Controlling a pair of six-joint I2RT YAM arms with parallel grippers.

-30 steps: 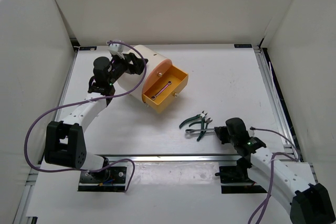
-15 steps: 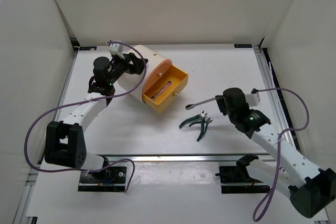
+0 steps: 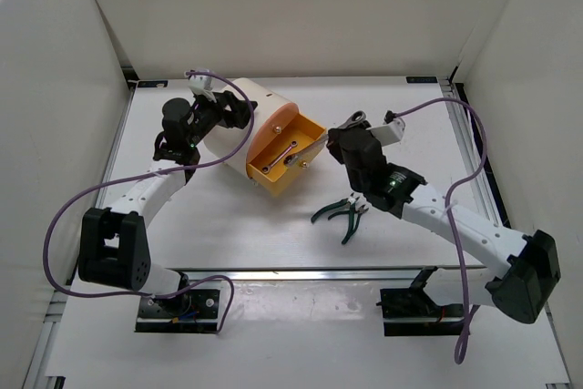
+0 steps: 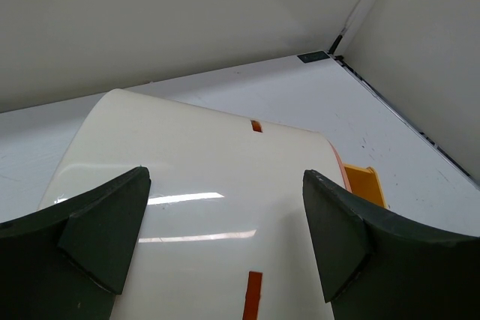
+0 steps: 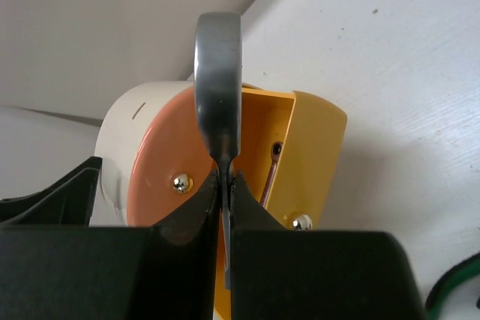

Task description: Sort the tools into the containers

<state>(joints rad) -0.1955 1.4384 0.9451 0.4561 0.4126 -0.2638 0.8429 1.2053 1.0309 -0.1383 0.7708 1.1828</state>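
The cream drum cabinet lies on its side, its peach-orange face toward the table's middle. One yellow-orange drawer is pulled out, with a thin metal wrench lying in it. My right gripper is shut on a silver wrench and holds it just in front of the open drawer. My left gripper is open and is held above the drum. Dark-green-handled pliers lie on the table. The small green round-headed pieces are out of view.
Silver knobs sit on the drum's face and on the drawer front. White walls close in the table on three sides. A metal rail runs along the near edge. A purple cable arcs over the right arm.
My right gripper has lifted the silver wrench from beside the pliers and carried it up and left to the open drawer. The left arm and the drum have not moved.
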